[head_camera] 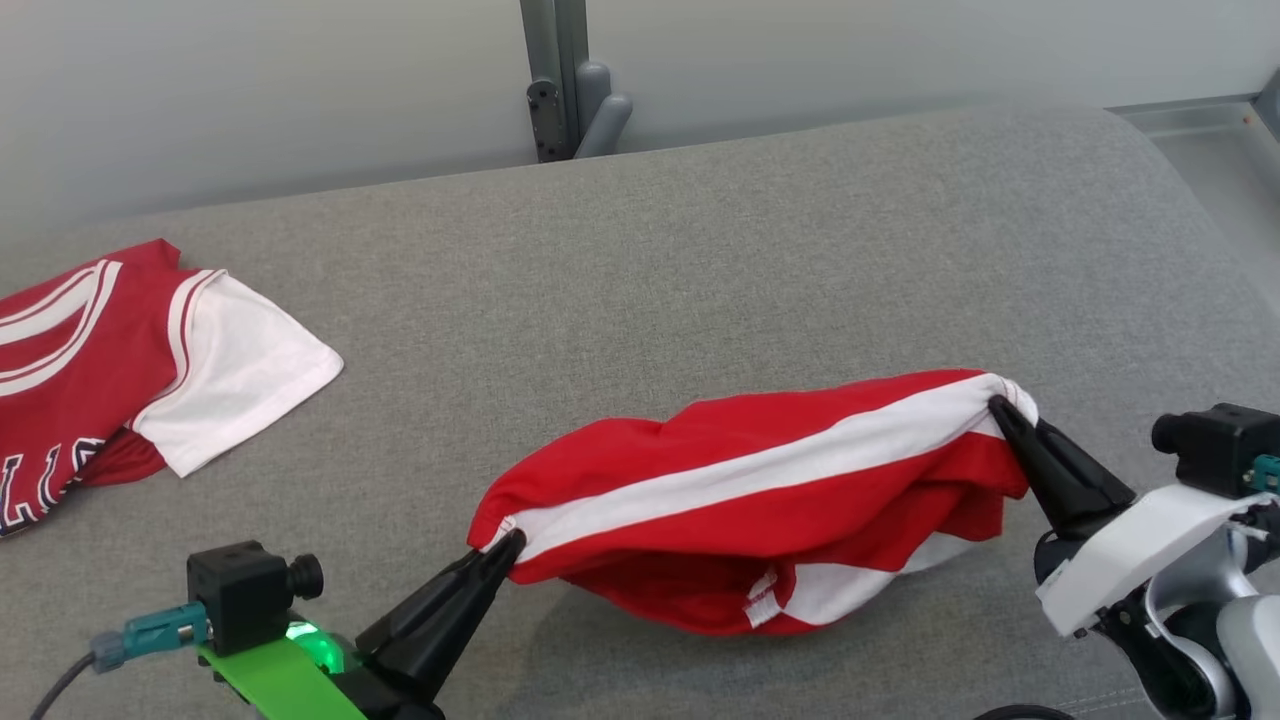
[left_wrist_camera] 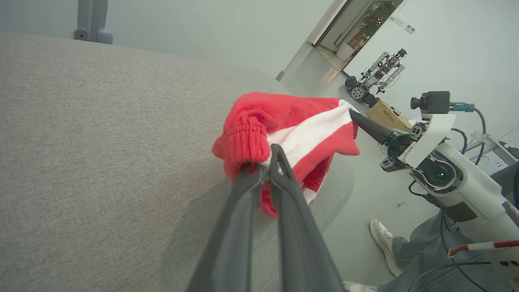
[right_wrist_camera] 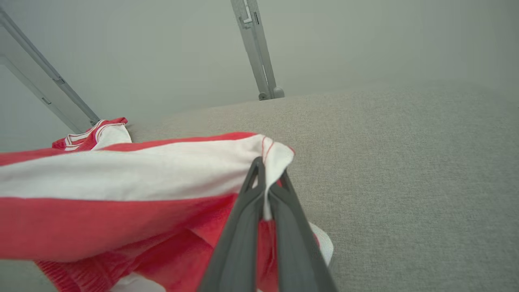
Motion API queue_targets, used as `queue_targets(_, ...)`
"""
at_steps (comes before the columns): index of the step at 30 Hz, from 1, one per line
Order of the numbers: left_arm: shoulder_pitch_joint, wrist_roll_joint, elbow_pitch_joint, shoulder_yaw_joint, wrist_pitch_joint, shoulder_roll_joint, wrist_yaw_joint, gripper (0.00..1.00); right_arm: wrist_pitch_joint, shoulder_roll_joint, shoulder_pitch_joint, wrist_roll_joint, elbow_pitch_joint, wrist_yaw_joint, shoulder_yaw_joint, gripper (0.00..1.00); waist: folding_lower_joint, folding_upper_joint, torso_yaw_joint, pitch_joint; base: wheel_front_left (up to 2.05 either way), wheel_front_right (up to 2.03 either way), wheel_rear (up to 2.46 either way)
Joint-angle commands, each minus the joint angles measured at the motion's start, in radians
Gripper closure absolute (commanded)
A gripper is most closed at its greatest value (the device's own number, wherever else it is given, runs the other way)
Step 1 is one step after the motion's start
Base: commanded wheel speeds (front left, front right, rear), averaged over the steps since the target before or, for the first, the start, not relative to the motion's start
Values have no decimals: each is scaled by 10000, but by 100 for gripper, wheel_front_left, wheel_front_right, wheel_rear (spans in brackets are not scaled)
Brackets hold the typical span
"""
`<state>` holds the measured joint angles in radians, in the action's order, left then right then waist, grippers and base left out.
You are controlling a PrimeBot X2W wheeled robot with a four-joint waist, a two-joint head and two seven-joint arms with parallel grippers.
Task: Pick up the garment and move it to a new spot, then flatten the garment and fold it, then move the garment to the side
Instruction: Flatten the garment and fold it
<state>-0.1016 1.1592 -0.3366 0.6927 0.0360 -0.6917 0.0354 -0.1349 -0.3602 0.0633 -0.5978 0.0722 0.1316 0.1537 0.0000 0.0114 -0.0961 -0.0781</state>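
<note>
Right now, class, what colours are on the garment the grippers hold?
The garment is red with a broad white stripe; the head view shows it best.

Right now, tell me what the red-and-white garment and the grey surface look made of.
Red and white garment: soft matte knit cloth, likely cotton or polyester; it drapes, creases, and has a ribbed band. Grey surface: matte woven upholstery fabric, with a flecked weave.

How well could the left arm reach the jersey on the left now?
Probably not yet: the way to the jersey looks free, but the left gripper is shut on the garment, which the right gripper holds too.
</note>
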Motion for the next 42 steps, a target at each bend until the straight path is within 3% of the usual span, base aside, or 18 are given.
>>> queue_targets(1, -42, -205, -264, -131, -41, -258, -90, 100, -226, -106, -115, -291, 462, -18, -283, 100, 0, -114, -108, -383, 0, 0, 0)
queue_targets(9, -573, -235, -1164, -775, -243, -903, -350, 100, -1206, -246, 79, -857, 1940, -21, -1286, 100, 0, -114, -114, -1424, 0, 0, 0)
queue_targets(22, -565, -159, -1912, -1387, -328, -1631, -718, 100, -1158, 201, 23, -1221, 2196, -19, -1768, 100, 0, -114, -230, -2322, 0, 0, 0)
queue_targets(27, -1072, -108, -2052, -1347, -690, -1682, -529, 100, -1096, 163, 437, -1441, 1995, -16, -1398, 100, 0, -114, -175, -2615, 0, 0, 0)
queue_targets(31, -2376, 169, -1780, -1458, -1581, -1720, -149, 100, -1333, -25, 1727, -1416, 1735, -15, -1133, 100, 0, -114, 33, -3321, 0, 0, 0)
queue_targets(34, -4306, 358, -944, -1585, -2613, -1486, 187, 100, -1530, 66, 3627, -1129, 1171, -15, -1019, 100, 0, -114, 284, -3970, 0, 0, 0)
queue_targets(36, -5972, 246, -53, -1582, -3244, -1008, 295, 100, -1573, 173, 5251, -613, 565, -15, -1047, 100, 0, -114, 481, -4402, 0, 0, 0)
queue_targets(39, -8660, -466, 1848, -1603, -3625, -16, 137, 100, -1320, 961, 7993, 423, -781, -12, -1278, 100, 0, -114, 635, -4948, 0, 0, 0)
queue_targets(42, -11156, -1626, 3902, -1662, -3104, 997, 0, 100, -589, 2244, 10738, 1655, -2399, -12, -1815, 100, 0, -114, 618, -5468, 0, 0, 0)
